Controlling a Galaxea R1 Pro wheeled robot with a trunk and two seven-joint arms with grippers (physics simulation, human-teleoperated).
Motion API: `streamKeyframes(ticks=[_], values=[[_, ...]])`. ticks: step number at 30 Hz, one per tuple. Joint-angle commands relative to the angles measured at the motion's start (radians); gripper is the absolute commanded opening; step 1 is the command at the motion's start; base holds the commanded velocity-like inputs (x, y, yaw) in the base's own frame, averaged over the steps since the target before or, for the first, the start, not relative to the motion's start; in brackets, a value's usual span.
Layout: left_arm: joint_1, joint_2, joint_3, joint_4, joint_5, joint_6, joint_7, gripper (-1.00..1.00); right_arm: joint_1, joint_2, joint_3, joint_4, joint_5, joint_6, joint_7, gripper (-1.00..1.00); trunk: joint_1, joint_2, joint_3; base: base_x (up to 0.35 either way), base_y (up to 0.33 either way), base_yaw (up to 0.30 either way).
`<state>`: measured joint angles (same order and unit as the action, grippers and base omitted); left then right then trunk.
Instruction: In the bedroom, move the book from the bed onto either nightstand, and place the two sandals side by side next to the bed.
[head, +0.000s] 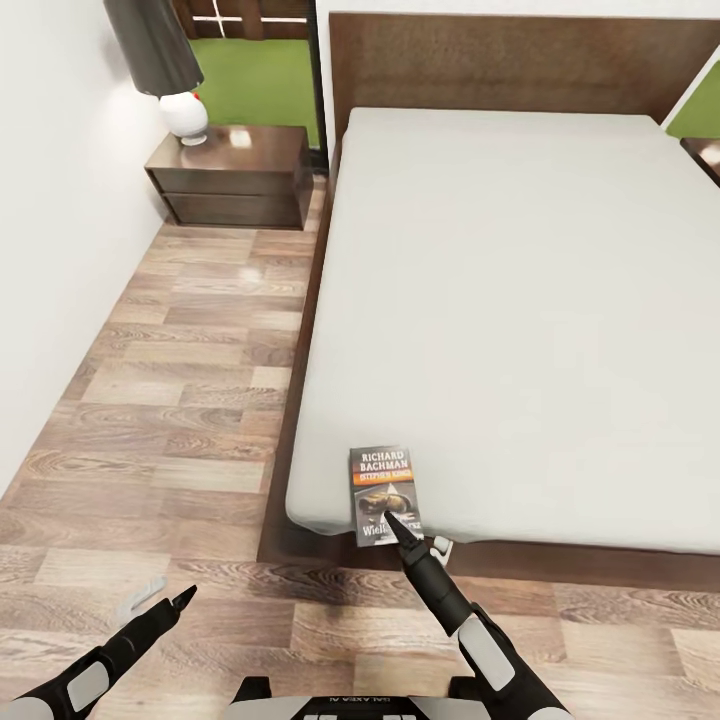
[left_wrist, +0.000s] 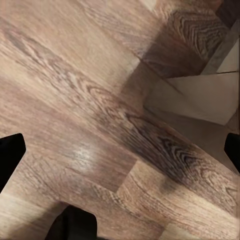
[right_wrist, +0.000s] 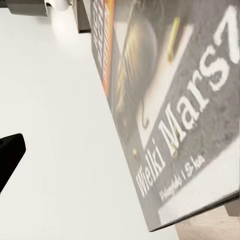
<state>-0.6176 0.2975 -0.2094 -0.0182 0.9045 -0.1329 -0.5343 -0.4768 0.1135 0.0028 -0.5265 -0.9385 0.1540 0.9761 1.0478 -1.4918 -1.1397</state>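
Right gripper (head: 418, 535) reaches over the near-left corner of the bed, one dark finger (head: 403, 528) lying across the lower part of the book's cover and the other hidden by the book; whether they have closed on anything I cannot tell. Left gripper (head: 165, 592) hangs over the floor at the near left with its fingers spread and nothing between them.

Largest of all is the plank floor (head: 190, 400), brown wood running along the left side of the bed (head: 520, 300), whose light grey mattress sits in a dark wooden frame with a headboard at the far end. At the far left, against the white wall (head: 50, 250), stands the nightstand (head: 235, 175), dark and glossy, carrying a lamp (head: 165, 70) with a white base and dark shade. Behind it a window (head: 255, 70) shows grass.

Smallest, the book (head: 380, 480) lies flat on the mattress at the near-left corner, its lower edge overhanging the mattress edge. The right wrist view shows its grey cover (right_wrist: 170, 100) up close, white lettering and an orange band plain to read.
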Motion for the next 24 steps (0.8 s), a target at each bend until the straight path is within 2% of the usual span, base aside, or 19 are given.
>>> streamKeyframes(ticks=[1, 18, 19, 24], values=[[-0.001, 0.0, -0.008, 0.001, 0.006, -0.005, -0.003, 1.0, 0.0, 0.0, 0.0, 0.0, -0.01, 0.01, 0.003, 1.0, 0.0, 0.0, 0.0, 0.07, 0.0, 0.0], [-0.001, 0.0, -0.008, 0.001, 0.005, -0.005, -0.003, 1.0, 0.0, 0.0, 0.0, -0.004, -0.011, 0.001, 0.011, 1.0, 0.0, 0.0, 0.0, 0.008, 0.0, 0.0], [-0.001, 0.0, -0.008, 0.001, 0.005, -0.005, -0.003, 1.0, 0.0, 0.0, 0.0, -0.004, -0.011, 0.001, 0.011, -1.0, 0.0, 0.0, 0.0, 0.0, 0.0, 0.0], [-0.001, 0.0, -0.008, 0.001, 0.005, -0.005, -0.003, 1.0, 0.0, 0.0, 0.0, -0.003, -0.011, 0.004, 0.011, -1.0, 0.0, 0.0, 0.0, 0.0, 0.0, 0.0]])
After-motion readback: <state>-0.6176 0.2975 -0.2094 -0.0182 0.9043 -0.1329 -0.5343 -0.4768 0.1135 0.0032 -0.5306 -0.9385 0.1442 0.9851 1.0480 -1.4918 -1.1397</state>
